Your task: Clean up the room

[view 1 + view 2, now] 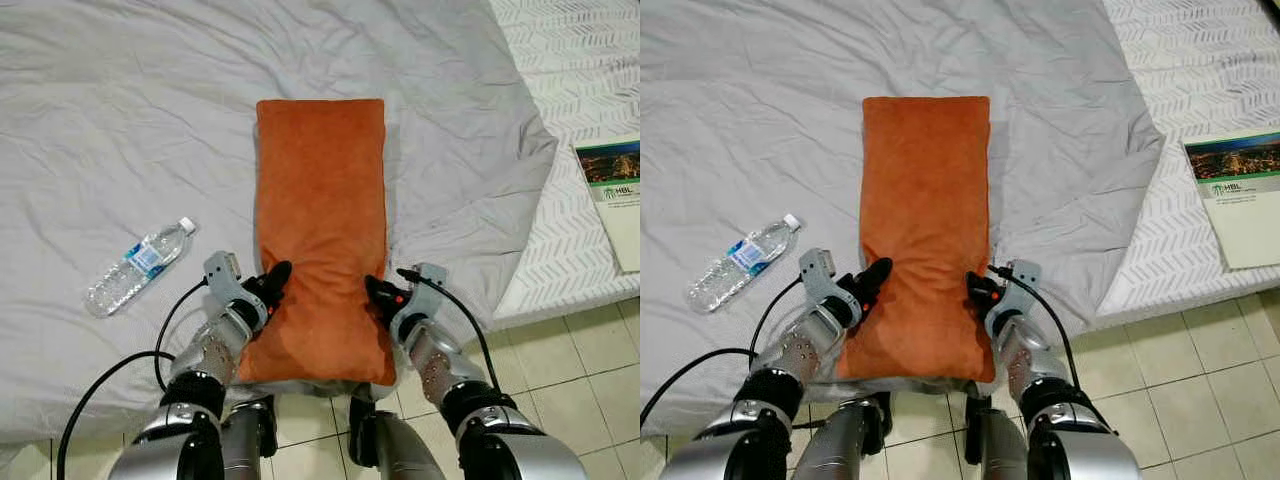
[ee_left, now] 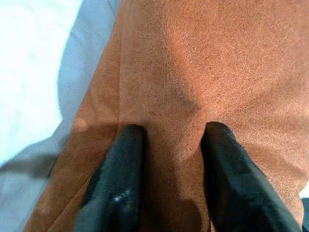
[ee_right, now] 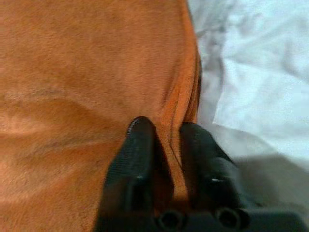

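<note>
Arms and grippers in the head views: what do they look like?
Both arms are silver metal with perforated forearm sleeves and black joint collars. The left gripper and right gripper have long black fingers on grey wrist housings; red shows on the right one. Black cables loop from each wrist.

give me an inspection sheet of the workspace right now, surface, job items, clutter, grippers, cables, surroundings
Surface: bed with a wrinkled grey sheet; bare patterned mattress to the right.
Job's things: orange pillow lying lengthwise on the sheet, near end at the bed edge.
Clutter: plastic water bottle on its side left of the pillow; booklet on the mattress.
Grippers: left gripper at the pillow's left edge, fingers pinching a fold of the fabric; right gripper at the right edge, fingers pinching its seam.
Cables: black cable looping beside the left arm; another along the right forearm.
Surroundings: beige tiled floor.
</note>
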You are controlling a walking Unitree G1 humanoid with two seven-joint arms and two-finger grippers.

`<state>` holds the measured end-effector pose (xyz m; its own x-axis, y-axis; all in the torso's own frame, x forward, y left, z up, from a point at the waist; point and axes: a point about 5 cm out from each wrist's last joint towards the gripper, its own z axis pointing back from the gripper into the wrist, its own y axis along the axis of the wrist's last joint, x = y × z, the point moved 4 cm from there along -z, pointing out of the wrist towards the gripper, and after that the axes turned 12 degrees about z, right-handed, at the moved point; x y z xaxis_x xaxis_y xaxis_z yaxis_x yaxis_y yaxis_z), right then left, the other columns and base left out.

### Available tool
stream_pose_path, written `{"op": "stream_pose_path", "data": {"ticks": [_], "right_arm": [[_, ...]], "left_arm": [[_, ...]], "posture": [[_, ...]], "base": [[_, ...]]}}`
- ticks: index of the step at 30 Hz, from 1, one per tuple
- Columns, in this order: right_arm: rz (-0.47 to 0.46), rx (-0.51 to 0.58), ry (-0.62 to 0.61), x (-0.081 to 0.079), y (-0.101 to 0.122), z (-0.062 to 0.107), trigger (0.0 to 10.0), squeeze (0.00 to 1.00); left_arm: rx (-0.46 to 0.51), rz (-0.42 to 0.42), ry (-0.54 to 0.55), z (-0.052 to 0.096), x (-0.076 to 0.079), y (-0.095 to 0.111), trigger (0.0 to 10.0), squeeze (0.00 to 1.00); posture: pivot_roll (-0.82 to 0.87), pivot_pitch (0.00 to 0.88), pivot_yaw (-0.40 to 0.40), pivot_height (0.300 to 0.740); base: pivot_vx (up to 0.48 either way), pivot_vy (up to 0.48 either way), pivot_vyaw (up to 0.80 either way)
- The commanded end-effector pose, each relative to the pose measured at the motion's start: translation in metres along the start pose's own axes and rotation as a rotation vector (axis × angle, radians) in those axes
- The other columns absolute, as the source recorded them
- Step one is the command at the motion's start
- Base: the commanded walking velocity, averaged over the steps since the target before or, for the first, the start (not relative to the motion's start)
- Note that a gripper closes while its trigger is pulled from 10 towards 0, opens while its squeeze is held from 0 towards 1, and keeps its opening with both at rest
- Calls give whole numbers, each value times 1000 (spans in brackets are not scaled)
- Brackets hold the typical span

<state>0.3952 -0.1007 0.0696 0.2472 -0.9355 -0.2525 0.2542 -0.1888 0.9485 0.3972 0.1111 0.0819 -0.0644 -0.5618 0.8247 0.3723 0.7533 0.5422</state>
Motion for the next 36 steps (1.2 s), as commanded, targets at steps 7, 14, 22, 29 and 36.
{"op": "stream_pose_path", "data": {"ticks": [7, 14, 22, 29, 36], "right_arm": [[98, -169, 132, -31, -68, 20, 0, 0], [121, 20, 120, -22, -23, 15, 0, 0], [363, 449, -37, 9, 96, 46, 0, 0], [431, 512, -231, 35, 99, 83, 0, 0], [461, 416, -262, 33, 74, 85, 10000, 0]], "left_arm": [[-123, -53, 50, 30, -21, -74, 0, 0], [-48, -267, -84, 37, 9, -48, 0, 0], [177, -599, -238, 40, 71, 7, 0, 0], [215, -728, -268, 47, 83, 11, 0, 0], [195, -776, -158, 37, 65, 13, 10000, 0]], "posture": [[30, 426, -45, 740], [22, 211, -51, 740], [5, 0, -48, 740], [-7, 0, -46, 740], [-26, 0, -27, 740]], "base": [[0, 0, 0], [0, 0, 0], [0, 0, 0], [0, 0, 0], [82, -108, 0]]}}
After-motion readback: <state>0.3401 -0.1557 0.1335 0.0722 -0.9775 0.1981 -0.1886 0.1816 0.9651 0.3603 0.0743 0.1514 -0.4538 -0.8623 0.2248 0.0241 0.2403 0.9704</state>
